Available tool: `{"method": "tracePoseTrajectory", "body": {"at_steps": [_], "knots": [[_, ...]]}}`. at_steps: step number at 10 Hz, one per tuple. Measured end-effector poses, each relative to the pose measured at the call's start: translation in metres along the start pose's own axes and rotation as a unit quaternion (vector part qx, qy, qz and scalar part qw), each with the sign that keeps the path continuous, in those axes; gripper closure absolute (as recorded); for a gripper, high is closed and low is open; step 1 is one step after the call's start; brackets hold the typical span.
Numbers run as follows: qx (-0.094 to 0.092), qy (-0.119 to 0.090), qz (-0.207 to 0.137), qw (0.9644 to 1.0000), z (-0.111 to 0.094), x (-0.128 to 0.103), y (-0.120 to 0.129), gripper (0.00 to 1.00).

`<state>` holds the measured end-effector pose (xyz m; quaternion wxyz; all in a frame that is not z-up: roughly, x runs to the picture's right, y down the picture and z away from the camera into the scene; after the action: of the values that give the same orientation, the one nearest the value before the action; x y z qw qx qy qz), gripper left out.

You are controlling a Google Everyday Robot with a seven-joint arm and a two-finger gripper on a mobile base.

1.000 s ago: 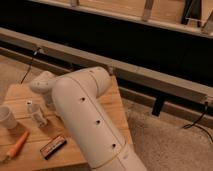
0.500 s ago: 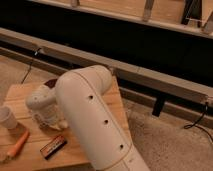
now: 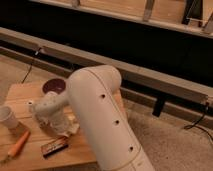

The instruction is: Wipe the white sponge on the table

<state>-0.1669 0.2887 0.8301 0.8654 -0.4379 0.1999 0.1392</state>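
While shut, pincer (image 3: pixel 66 133) hangs over table (image 3: pixel 22 95)

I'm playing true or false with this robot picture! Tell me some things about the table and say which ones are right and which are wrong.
1. The dark bowl sits on the far side of the table. True.
2. The pale cup stands at the table's right edge in the picture. False: it stands at the left edge.
3. The gripper is shut and down low at the table top, nearer than the bowl, just above the brown bar. True.
4. The orange thing lies inside the bowl. False: it lies on the wood near the front, below the cup.
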Motion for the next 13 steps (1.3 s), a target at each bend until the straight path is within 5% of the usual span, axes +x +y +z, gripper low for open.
{"method": "tracePoseTrajectory", "body": {"at_steps": [3, 5, 9, 10, 13], "knots": [[-0.003, 0.016, 0.051, 0.9986, 0.007, 0.054, -0.029, 1.0], [0.001, 0.007, 0.108, 0.9942, 0.005, 0.078, -0.063, 1.0], [0.015, -0.028, 0.221, 0.9749, -0.012, 0.105, -0.149, 1.0], [0.025, -0.042, 0.249, 0.9671, -0.024, 0.111, -0.178, 1.0], [0.045, -0.064, 0.288, 0.9543, -0.055, 0.108, -0.226, 1.0]]}}
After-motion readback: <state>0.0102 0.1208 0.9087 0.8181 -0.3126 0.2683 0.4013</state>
